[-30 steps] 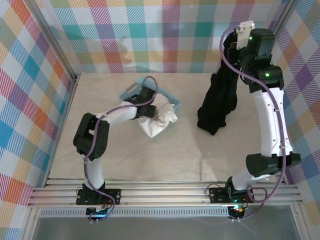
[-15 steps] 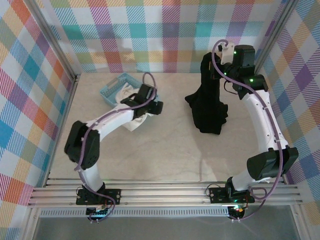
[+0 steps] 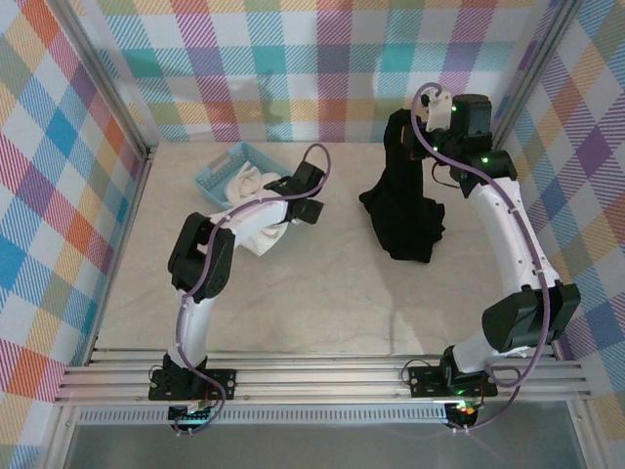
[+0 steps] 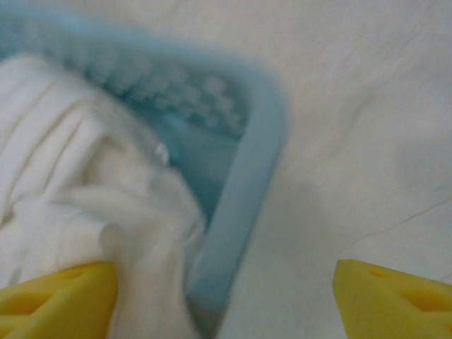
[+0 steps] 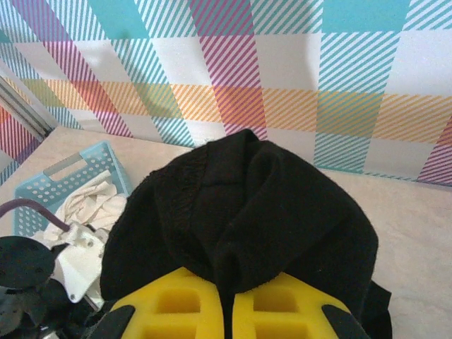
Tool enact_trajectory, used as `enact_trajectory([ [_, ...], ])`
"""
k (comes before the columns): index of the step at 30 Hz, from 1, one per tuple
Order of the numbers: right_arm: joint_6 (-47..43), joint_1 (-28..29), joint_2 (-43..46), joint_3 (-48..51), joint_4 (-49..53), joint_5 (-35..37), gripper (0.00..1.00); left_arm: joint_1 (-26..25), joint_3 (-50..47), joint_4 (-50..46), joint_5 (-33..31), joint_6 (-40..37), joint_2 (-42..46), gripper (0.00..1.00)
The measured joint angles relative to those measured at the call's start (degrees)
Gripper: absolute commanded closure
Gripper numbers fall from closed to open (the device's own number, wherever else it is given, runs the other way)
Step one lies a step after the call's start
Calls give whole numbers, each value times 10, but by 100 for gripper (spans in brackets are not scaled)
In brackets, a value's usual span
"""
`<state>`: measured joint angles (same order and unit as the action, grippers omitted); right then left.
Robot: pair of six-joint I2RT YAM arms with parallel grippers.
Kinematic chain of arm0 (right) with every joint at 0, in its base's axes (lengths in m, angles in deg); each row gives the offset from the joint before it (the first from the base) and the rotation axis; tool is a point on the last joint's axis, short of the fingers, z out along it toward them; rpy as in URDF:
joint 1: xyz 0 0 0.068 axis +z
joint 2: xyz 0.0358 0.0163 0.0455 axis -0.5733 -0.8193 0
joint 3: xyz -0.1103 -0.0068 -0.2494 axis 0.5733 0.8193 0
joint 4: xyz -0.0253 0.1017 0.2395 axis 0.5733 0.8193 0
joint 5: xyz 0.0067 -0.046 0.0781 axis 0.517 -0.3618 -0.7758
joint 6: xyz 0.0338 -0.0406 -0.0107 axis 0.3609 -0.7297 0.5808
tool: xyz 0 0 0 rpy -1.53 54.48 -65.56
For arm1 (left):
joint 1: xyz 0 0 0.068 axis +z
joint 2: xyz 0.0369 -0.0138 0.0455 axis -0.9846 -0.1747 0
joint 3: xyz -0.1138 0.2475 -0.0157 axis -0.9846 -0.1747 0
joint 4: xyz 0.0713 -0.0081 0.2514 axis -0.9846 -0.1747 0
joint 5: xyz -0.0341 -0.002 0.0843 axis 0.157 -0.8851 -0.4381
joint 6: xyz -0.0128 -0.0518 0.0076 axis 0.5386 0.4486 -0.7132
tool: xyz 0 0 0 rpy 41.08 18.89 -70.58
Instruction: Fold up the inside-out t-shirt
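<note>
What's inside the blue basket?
A crumpled white-cream cloth fills the blue basket and spills over its rim. The cloth covers the basket's floor, so anything lying beneath it cannot be seen.

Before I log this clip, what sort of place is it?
Probably a robot lab test cell: plaid backdrop walls, aluminium mounting rail, pale table with a blue basket.

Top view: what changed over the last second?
The blue plastic basket with the white-cream cloth slid left toward the far-left corner, the open left hand moving slightly right. The right hand swung left, still shut on the hanging black cloth t-shirt.
</note>
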<state>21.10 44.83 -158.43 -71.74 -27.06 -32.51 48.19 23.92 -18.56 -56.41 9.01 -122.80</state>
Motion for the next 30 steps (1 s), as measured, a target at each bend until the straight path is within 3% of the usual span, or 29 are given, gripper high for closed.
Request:
enact_trajectory([
  [9, 2, 0, -3, 0, -4, -3, 100, 110, -202, -24, 16, 18, 151, 12],
  [16, 16, 0, -21, 12, -23, -24, 100, 255, -248, -13, 96, 39, 218, 8],
  [18, 18, 1, -21, 20, -24, -27, 100, 283, -245, -6, 119, 43, 219, 2],
  [25, 24, 4, -21, 36, -27, -31, 100, 298, -239, 27, 194, 89, 223, 3],
  [30, 28, 7, -24, 36, -31, -33, 100, 310, -194, 52, 210, 132, 211, 4],
])
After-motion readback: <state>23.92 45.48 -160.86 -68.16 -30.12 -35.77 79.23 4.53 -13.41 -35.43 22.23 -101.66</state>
